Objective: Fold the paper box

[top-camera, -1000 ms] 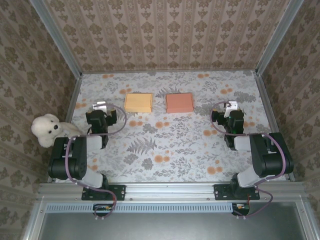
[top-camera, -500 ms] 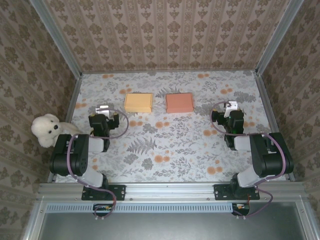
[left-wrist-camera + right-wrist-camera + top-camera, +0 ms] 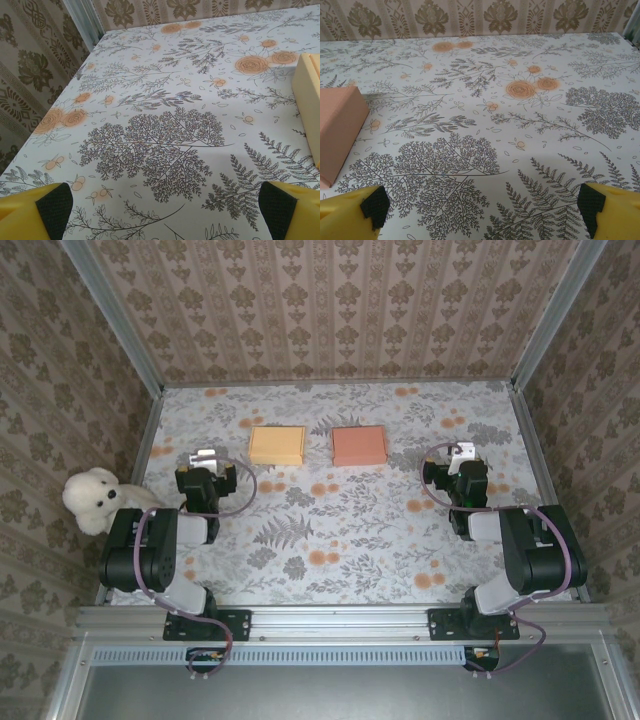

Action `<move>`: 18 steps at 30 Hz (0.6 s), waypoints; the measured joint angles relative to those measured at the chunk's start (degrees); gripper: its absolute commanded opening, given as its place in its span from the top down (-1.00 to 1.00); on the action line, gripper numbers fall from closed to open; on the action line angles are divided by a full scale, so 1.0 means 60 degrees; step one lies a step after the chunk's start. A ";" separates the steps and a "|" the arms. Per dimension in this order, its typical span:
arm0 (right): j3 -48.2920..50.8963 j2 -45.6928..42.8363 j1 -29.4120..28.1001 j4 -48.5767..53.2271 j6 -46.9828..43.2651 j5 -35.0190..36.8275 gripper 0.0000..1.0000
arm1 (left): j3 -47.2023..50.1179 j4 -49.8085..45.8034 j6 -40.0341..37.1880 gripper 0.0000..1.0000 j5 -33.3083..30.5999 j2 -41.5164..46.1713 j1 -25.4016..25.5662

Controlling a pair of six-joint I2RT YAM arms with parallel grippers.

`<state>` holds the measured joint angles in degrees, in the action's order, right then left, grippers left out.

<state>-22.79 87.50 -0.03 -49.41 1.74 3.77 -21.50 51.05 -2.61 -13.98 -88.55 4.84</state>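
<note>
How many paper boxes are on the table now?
2. The yellow box lies at the back, left of centre; the salmon box sits just right of it, apart. None looks hidden.

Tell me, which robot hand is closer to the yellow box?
Left. The left gripper sits just left of the yellow box; the right gripper is far to its right, beyond the pink box.

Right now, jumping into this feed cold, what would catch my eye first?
Two paper boxes lie side by side toward the far middle of the table: a yellow box left, a salmon box right. A white plush toy sits at the table's left edge. The left gripper and right gripper stand open, touching neither.
</note>
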 measured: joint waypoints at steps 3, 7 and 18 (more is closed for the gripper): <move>0.0000 0.0000 0.0000 0.0000 0.0000 0.0000 -1.00 | 0.0000 0.0000 0.0000 -1.00 0.0000 0.0000 0.0000; 0.0000 0.0000 0.0000 0.0000 0.0000 0.0000 -1.00 | 0.0000 0.0000 0.0000 -1.00 0.0000 0.0000 0.0000; 0.0000 0.0000 0.0000 0.0000 0.0000 0.0000 -1.00 | 0.0000 -0.0011 0.0004 -1.00 0.0262 0.0000 -0.0262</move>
<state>-22.79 87.50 -0.03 -49.41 1.74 3.77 -21.50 50.98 -2.59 -12.40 -88.55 3.27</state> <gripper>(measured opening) 0.999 0.999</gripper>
